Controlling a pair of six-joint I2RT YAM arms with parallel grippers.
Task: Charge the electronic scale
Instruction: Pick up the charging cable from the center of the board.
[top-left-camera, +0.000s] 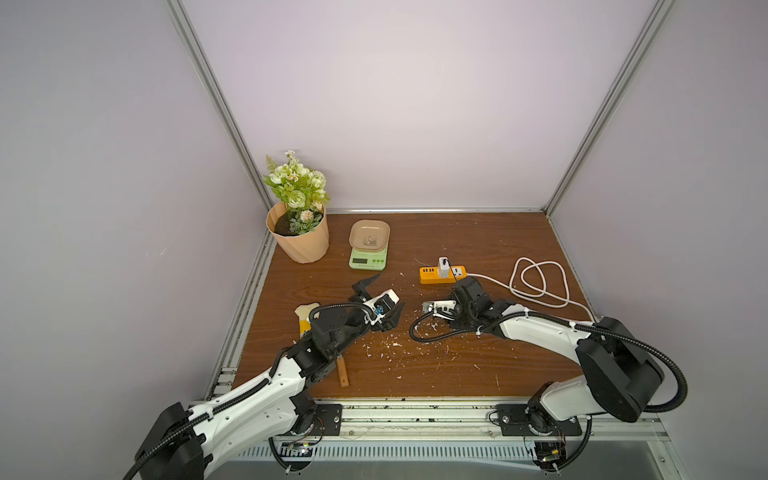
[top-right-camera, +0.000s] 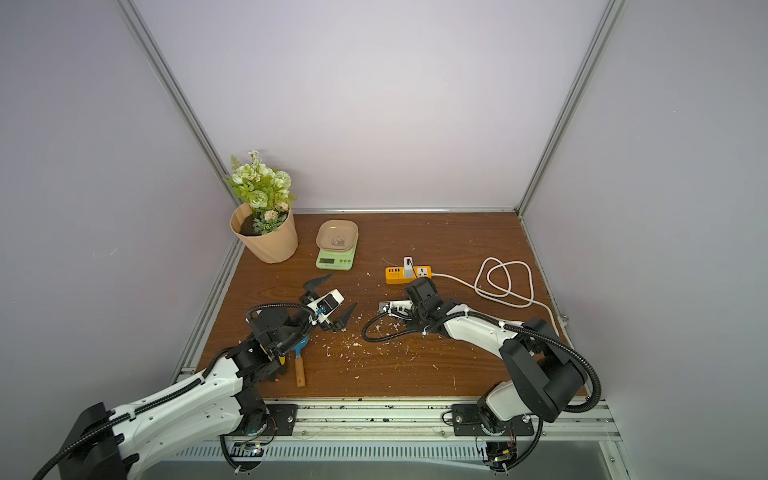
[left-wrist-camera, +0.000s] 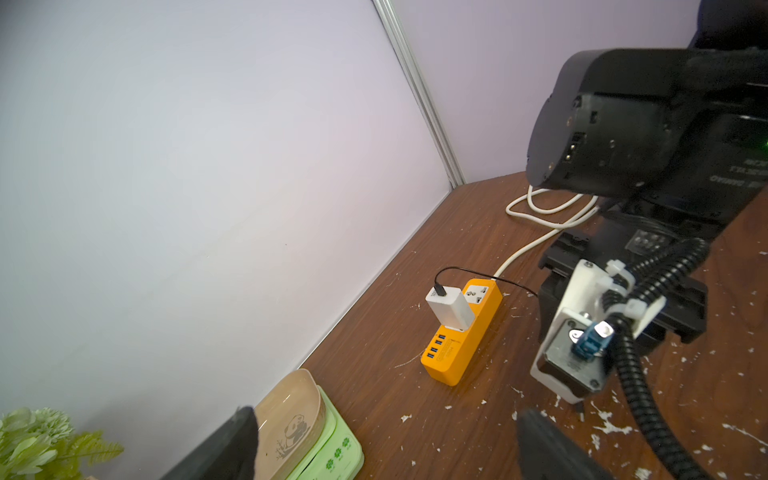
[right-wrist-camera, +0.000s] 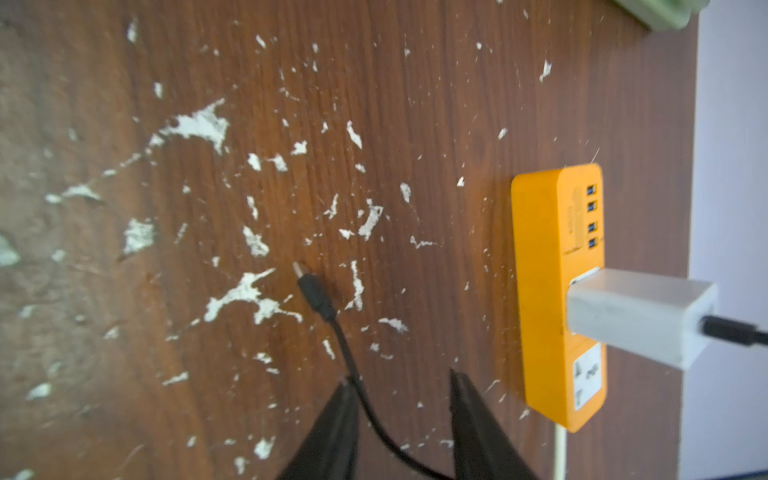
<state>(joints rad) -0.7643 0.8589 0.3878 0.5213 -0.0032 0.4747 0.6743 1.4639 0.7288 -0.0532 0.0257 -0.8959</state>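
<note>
Black charging cable (right-wrist-camera: 343, 345) runs btwn right gripper (right-wrist-camera: 398, 376) jaws, apart, not clamped: grasp step; left gripper (top-left-camera: 392, 289) wide open, empty. Far left by flowerpot (top-left-camera: 299, 241) sits electronic scale (top-left-camera: 368, 259); next: clamp, carry plug (right-wrist-camera: 316, 293) over.

- Before you, two of a kind: left gripper (top-left-camera: 391, 289) and right gripper (right-wrist-camera: 400, 376).
- One electronic scale (top-left-camera: 368, 249).
- One orange power strip (top-left-camera: 428, 277), showing you four blue USB ports (right-wrist-camera: 592, 216).
- One white charger (top-left-camera: 443, 267), one black cable (right-wrist-camera: 316, 296), one white cord (right-wrist-camera: 561, 457).
- One potted plant (top-left-camera: 300, 237), one wooden-handled tool (top-left-camera: 342, 374).
</note>
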